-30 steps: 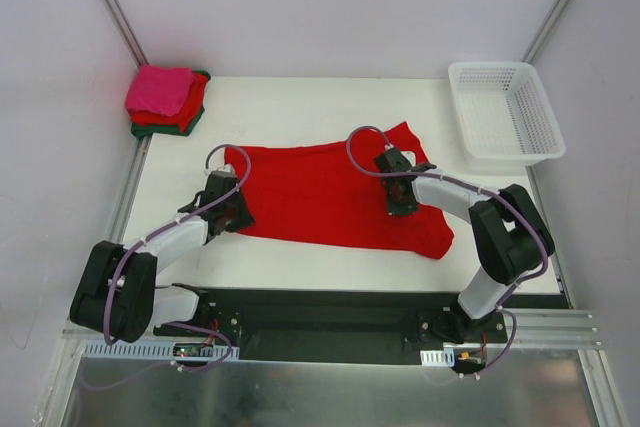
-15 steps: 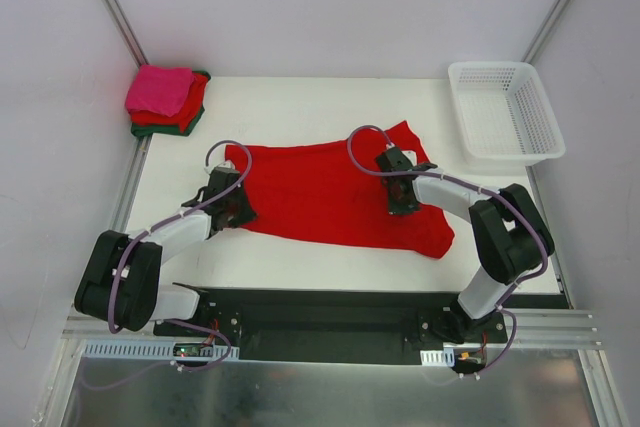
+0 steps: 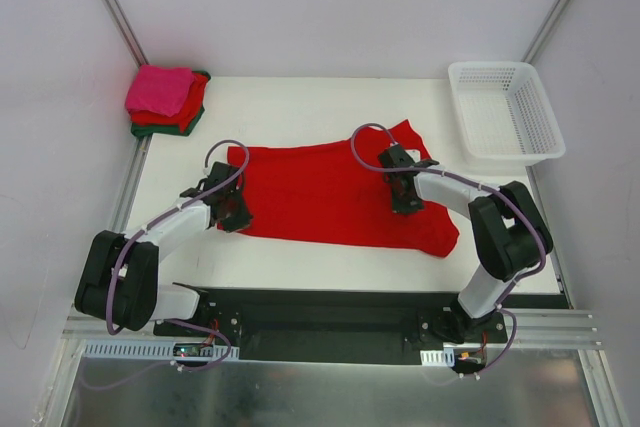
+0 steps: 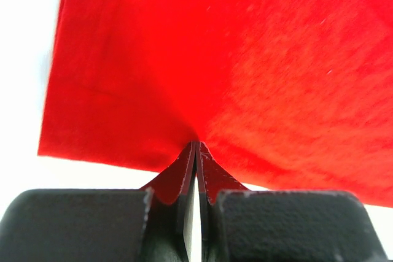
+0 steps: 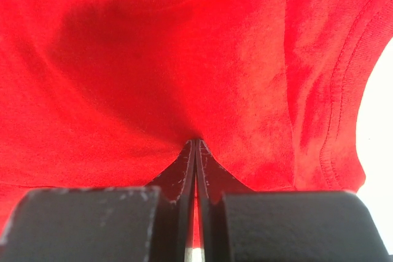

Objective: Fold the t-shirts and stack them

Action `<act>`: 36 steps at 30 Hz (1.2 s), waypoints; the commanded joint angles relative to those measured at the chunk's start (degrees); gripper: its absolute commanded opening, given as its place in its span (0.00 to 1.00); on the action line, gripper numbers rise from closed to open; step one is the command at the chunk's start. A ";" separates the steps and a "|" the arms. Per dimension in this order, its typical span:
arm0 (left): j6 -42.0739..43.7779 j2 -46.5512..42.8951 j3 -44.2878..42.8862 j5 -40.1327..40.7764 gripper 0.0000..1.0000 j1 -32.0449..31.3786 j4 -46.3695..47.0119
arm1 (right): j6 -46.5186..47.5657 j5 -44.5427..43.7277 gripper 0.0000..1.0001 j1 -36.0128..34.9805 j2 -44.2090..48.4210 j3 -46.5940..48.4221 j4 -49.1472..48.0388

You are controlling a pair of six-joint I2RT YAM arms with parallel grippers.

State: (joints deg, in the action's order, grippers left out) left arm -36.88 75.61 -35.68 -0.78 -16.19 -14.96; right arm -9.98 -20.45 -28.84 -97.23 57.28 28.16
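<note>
A bright red t-shirt (image 3: 320,192) lies spread flat across the middle of the white table (image 3: 300,102), and it fills the left wrist view (image 4: 245,59) and the right wrist view (image 5: 153,59). My left gripper (image 3: 236,215) is shut, its tips (image 4: 195,146) resting on the cloth near the shirt's near left edge. My right gripper (image 3: 403,201) is shut too, its tips (image 5: 196,143) pinching the cloth on the shirt's right part, near a curved stitched edge. At the far left corner sits a stack of folded t-shirts: hot pink (image 3: 160,89) on top, then red (image 3: 190,105), then dark green (image 3: 172,130).
A white plastic lattice basket (image 3: 505,112) stands at the far right corner. Bare table shows on the far side of the shirt and along its near edge (image 3: 330,267). Frame posts run along both sides.
The right gripper and the red t-shirt have slid a little to the right. The left arm has hardly moved. Both grippers stay shut.
</note>
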 commanded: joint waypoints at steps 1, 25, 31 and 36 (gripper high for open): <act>2.51 -1.35 -2.81 1.56 0.00 -0.34 -7.45 | 0.75 -1.70 0.02 0.71 -1.29 1.35 2.95; 5.16 -5.65 0.09 2.10 0.00 8.54 -10.79 | 1.10 -1.61 0.01 1.68 0.81 0.38 3.83; 4.72 -12.32 -0.09 5.16 0.00 9.15 -12.02 | 1.45 -2.23 0.01 1.86 1.95 0.12 4.44; 3.84 -14.00 0.00 8.24 0.00 9.50 -13.87 | 1.28 -1.96 0.01 1.86 2.48 0.20 4.62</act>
State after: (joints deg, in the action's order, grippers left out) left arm -33.01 62.48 -35.75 3.70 -7.40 -25.89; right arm -9.37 -20.78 -27.44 -97.21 57.60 30.00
